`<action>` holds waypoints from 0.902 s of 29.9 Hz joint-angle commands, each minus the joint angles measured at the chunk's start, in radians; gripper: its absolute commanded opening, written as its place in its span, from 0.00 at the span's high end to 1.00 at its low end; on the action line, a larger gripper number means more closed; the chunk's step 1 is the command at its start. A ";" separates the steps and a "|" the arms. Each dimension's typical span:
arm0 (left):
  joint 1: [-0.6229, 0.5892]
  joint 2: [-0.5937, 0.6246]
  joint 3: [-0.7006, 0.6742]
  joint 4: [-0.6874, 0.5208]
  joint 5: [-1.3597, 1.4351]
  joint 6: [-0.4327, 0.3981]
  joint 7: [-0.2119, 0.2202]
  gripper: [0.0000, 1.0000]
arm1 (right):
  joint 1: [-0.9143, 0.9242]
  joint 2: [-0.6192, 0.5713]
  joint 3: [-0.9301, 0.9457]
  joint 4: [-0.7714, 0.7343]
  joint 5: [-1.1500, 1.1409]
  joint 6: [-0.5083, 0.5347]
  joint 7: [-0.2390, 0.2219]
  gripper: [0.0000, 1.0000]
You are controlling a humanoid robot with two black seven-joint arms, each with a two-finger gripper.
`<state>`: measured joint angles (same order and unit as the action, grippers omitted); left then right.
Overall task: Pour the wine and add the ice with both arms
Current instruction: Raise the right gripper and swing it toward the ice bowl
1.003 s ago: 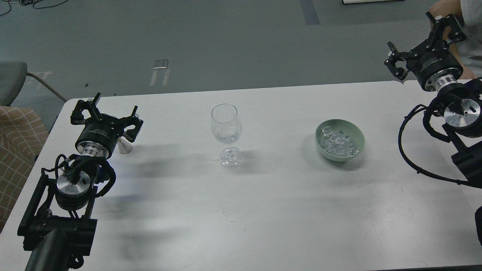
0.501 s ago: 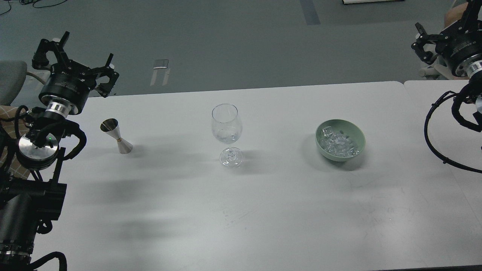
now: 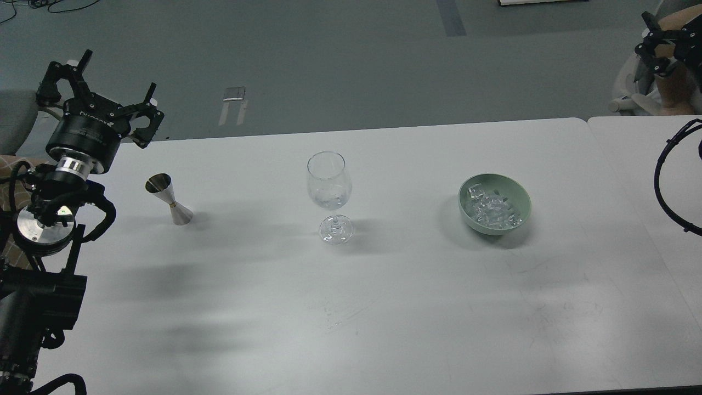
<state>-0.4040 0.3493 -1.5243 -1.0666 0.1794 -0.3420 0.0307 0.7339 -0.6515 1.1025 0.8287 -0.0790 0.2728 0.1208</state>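
A clear wine glass stands upright at the middle of the white table. A small steel jigger stands to its left. A green bowl holding ice cubes sits to the right of the glass. My left gripper is open and empty, raised above the table's far left corner, up and left of the jigger. My right gripper is at the top right edge, far from the bowl; only part of it shows.
A second white table adjoins on the right. My right arm's black cable loops over it. A grey chair stands at the far left. A person's arm shows at the top right corner.
My left gripper has risen from beside the jigger and moved up and left, uncovering it. My right gripper has moved up and right, mostly leaving the view.
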 commanded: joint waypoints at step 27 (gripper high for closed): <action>0.017 0.005 0.108 0.050 0.005 -0.100 -0.118 0.02 | -0.068 -0.269 -0.065 0.354 -0.770 0.009 -0.001 0.00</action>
<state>-0.3905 0.3482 -1.4213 -1.0123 0.1800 -0.4343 -0.0912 0.6527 -0.9192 1.0657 1.1839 -0.7493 0.2825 0.1219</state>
